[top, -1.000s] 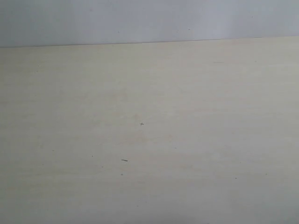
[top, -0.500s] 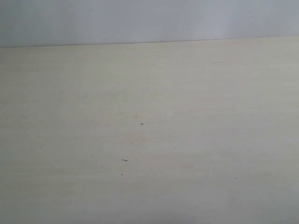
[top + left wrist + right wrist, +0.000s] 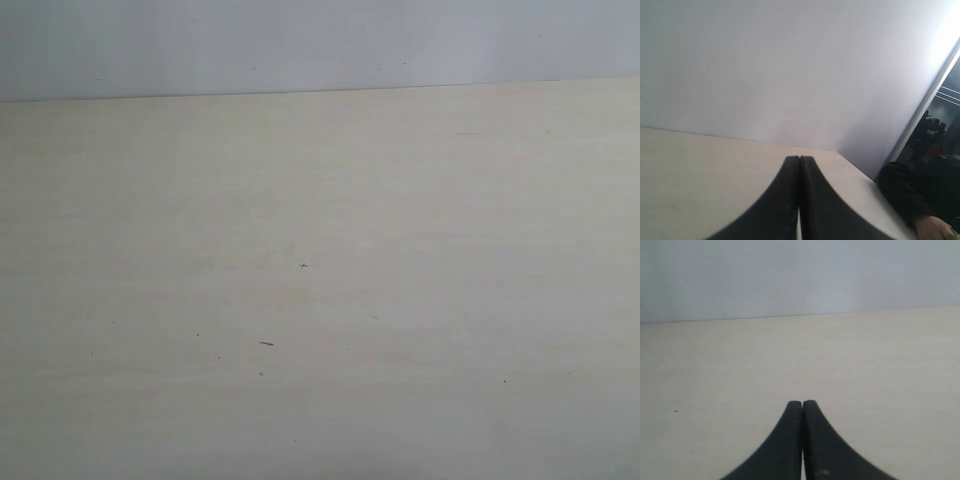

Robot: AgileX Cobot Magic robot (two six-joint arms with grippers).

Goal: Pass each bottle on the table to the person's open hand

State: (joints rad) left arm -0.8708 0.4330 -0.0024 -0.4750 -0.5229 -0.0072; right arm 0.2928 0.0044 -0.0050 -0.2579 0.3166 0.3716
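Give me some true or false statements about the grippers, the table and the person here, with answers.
1. The left gripper is shut with nothing in it. True.
2. The right gripper holds a bottle. False: it is shut and empty.
3. Bottles stand on the table in the exterior view. False: no bottle shows there.
4. A person's hand with a black sleeve shows in the left wrist view. True.

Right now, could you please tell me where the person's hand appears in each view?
Exterior: not in it.
Left wrist: the person's hand, partly cut off, lies beyond the table's side edge, at the end of a black sleeve.
Right wrist: not in it.
Shared landmark: the table's far edge against the pale wall.
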